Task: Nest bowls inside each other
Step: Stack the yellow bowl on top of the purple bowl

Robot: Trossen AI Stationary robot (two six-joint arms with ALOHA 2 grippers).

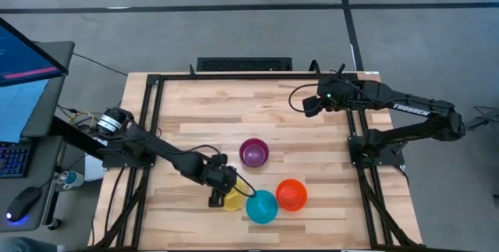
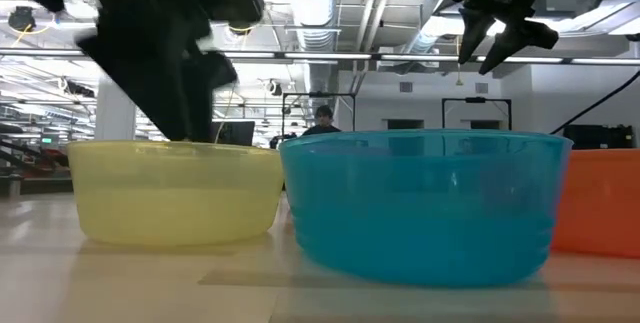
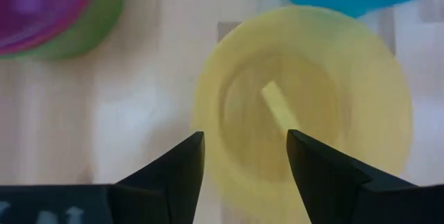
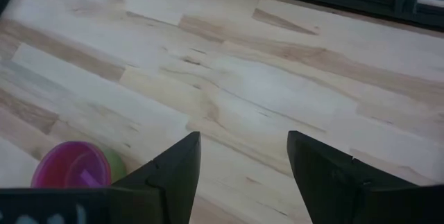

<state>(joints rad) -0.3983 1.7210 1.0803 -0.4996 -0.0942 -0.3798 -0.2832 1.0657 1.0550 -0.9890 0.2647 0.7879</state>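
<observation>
A yellow bowl (image 1: 233, 200) stands upright on the table near its front edge, with a blue bowl (image 1: 262, 207) and an orange-red bowl (image 1: 291, 194) to its right. A stack of purple in pink in green (image 1: 254, 152) stands farther back. My left gripper (image 3: 244, 161) is open, pointing down over the yellow bowl (image 3: 305, 106); one finger is above the rim's outer side and the other above the hollow. In the low view its fingertips (image 2: 188, 133) reach about rim height. My right gripper (image 4: 243, 175) is open and empty, held high at the far right (image 1: 310, 105). My left gripper comes at the yellow bowl's far rim from above, its fingers standing either side of the wall. I cannot tell whether they touch the rim. The bowl rests flat on the table.
The blue bowl (image 2: 425, 203) nearly touches the yellow bowl (image 2: 175, 188) on its right. A dark metal frame (image 1: 148, 119) runs along the table's left, far and right sides. Bare wood lies across the table's far half (image 4: 229, 78). A person (image 2: 323, 118) shows in the room beyond.
</observation>
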